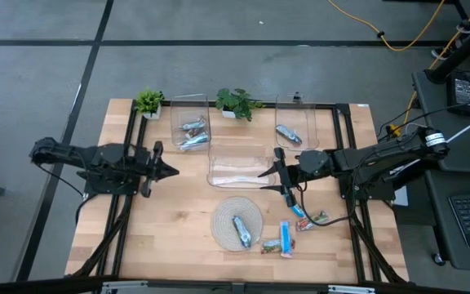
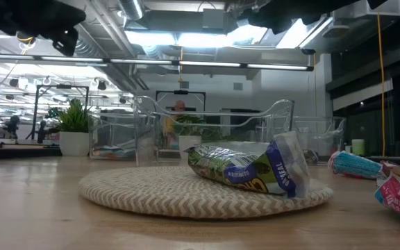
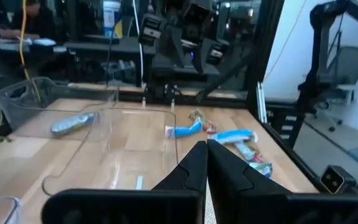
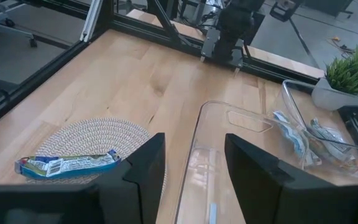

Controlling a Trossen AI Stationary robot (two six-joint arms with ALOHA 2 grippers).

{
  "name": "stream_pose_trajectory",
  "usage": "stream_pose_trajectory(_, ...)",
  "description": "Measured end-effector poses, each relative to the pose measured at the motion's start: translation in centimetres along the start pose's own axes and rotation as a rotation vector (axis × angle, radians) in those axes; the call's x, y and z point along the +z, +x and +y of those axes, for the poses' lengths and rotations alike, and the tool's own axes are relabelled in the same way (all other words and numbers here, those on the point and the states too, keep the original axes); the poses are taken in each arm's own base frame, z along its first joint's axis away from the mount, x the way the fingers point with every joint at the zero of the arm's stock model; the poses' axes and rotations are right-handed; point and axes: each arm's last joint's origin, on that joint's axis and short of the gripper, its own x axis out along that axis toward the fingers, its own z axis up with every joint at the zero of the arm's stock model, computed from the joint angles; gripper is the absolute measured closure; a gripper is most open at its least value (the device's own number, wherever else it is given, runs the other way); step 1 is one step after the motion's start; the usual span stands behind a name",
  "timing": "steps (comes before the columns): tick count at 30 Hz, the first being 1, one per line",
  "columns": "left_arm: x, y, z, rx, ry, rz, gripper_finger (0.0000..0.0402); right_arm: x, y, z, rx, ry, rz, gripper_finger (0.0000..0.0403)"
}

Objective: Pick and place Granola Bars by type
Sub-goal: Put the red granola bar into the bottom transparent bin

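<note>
The wooden table (image 1: pixel 178 212) carries both arms, reaching in from opposite sides toward its middle. Three clear plastic bins come next in size: a wide middle bin (image 1: pixel 237 166) lies between the two sets of fingertips, just ahead of the right gripper (image 1: pixel 271 172) and well ahead of the left gripper (image 1: pixel 168 171); a second bin (image 1: pixel 190 122) stands beyond and to the side of the left fingertips, and a third bin (image 1: pixel 294 122) stands beside the right arm's wrist. The round woven mat (image 1: pixel 237 222) lies off to the side of the right fingers, toward the table's front edge. Two small potted plants (image 1: pixel 149 102) sit at the far edge. The left gripper hangs over bare wood with its fingers (image 3: pixel 194 168) pressed together on nothing. The right gripper's fingers (image 4: pixel 145 165) stand spread apart with nothing between them, their tips at the middle bin's rim. Of the Granola Bars, one bar (image 1: pixel 241 230) rests on the mat, a loose group (image 1: pixel 292 233) lies on the wood beside the mat, behind the right fingertips, several silvery ones (image 1: pixel 192 133) sit in the bin nearer the left gripper, and one (image 1: pixel 289 135) lies in the bin by the right wrist.
</note>
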Motion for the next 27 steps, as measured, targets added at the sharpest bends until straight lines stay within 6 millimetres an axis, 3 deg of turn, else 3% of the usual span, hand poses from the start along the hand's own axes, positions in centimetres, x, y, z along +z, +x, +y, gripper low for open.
stream_pose_trajectory(12,-3.2,-1.2,0.6,0.021,0.044,-0.129,0.0394,0.0,0.0,0.0,0.0,0.0,0.0,0.0234)
stream_pose_trajectory(21,-3.7,-0.9,0.7,0.046,0.083,-0.233,0.0392,0.0,0.0,0.0,0.0,-0.002,0.0,0.0234)
stream_pose_trajectory(27,-4.2,-0.7,1.1,0.108,0.067,-0.21,0.0393,0.0,0.0,0.0,0.0,-0.002,0.0,0.0234)
